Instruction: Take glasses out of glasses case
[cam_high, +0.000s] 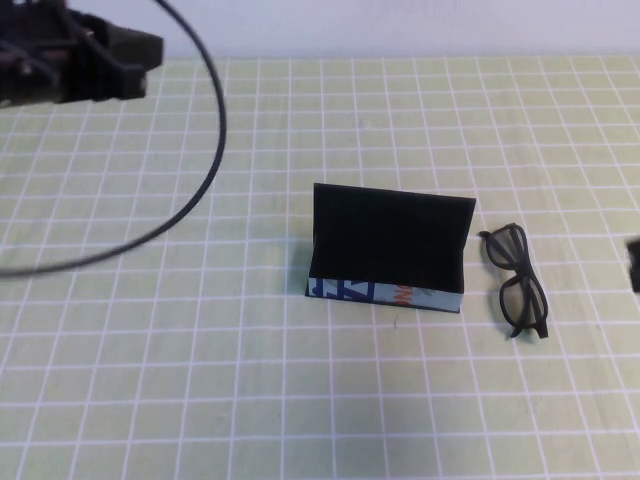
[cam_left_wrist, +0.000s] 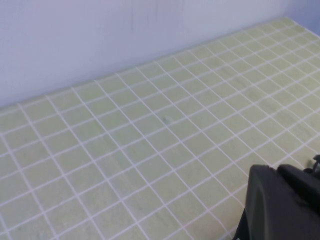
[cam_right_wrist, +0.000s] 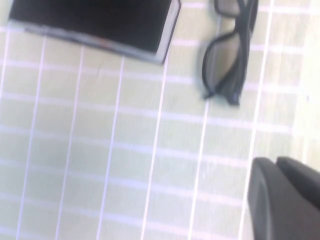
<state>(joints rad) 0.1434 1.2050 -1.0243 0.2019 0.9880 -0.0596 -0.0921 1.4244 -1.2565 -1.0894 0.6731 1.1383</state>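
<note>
High view: near the middle of the gridded counter (cam_high: 150, 380) sits the glasses case (cam_high: 388, 252), its flap lid raised upright and its white printed strip facing the near edge. The glasses (cam_high: 516, 280) lie flat on the counter just beside the case's right end, folded, apart from it and out of the case. At the right edge, level with the glasses, only a dark sliver of the right gripper (cam_high: 633, 265) shows; its wrist view looks down on the glasses (cam_right_wrist: 231, 52) and the case's end (cam_right_wrist: 100, 22), nothing appears to be in its grasp, and how far its fingers are parted cannot be told. At the far left corner hangs the left gripper (cam_high: 135, 55), above bare counter, well apart from the case; its opening likewise cannot be judged.
</note>
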